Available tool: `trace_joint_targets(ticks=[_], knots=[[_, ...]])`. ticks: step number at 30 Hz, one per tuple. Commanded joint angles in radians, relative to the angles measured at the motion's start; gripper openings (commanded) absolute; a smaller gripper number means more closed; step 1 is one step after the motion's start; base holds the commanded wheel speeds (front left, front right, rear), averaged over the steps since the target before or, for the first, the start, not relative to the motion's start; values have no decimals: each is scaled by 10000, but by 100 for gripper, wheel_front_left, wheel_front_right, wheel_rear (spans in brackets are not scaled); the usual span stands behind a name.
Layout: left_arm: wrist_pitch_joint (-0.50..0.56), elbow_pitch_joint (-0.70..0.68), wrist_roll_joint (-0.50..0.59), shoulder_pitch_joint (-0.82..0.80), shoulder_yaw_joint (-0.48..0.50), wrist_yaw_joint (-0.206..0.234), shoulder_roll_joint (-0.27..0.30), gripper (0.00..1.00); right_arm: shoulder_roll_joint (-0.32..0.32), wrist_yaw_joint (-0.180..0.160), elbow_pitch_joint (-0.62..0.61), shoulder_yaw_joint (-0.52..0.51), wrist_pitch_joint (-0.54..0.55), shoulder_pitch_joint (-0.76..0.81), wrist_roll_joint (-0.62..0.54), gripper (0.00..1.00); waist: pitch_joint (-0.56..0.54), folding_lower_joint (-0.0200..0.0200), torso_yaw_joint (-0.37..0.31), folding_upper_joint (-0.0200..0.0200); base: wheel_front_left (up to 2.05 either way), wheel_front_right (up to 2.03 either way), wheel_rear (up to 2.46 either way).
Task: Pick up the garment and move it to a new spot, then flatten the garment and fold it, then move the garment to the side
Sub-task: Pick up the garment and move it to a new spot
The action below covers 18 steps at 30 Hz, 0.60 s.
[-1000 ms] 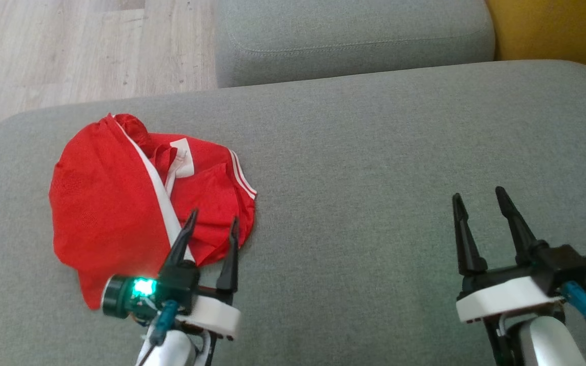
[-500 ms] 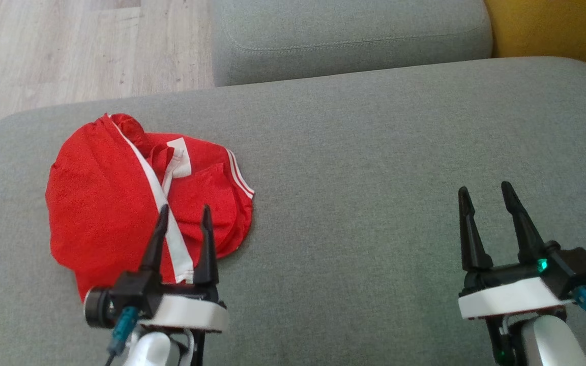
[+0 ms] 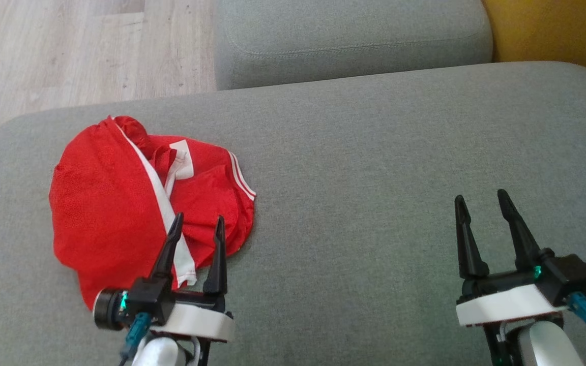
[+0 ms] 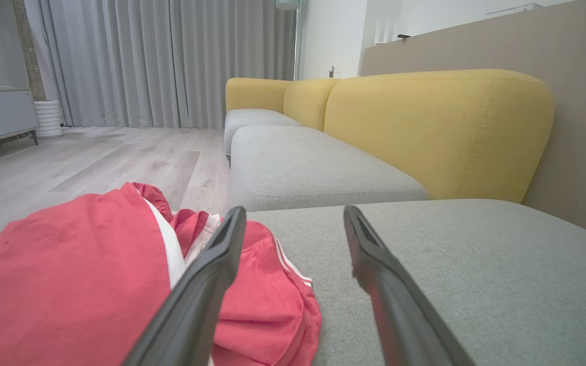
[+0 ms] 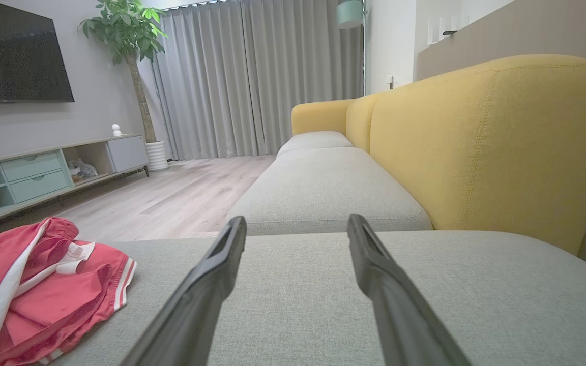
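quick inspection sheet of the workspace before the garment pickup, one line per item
surface: grey sofa cushion, bare apart from the garment
job's things: red garment, crumpled on the cushion's left part, white stripes showing
clutter: nothing seen
end effectors: left end effector open above the garment's near edge, contact unclear; right end effector open over bare cushion
cables: left wrist cable, right wrist cable, both blue-plugged
surroundings: second cushion, yellow backrest, wood floor, curtains
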Motion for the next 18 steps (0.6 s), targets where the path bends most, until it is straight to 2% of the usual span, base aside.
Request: trace_joint_targets(ticks=[1, 10, 18], knots=[[-95, -290, 82, -324, 412, -59, -46, 100, -95, -7, -294, 249, -111, -286, 11, 100, -2, 0, 14, 0, 0, 0, 0], [-95, -169, 190, -367, 507, -162, -123, 100, -95, -7, -225, 276, -111, -275, 41, 100, -40, 0, 217, 0, 0, 0, 0], [-95, -155, 46, -304, 704, -51, -141, 100, -95, -7, -130, 373, -111, -236, 269, 100, -113, 0, 626, 0, 0, 0, 0]])
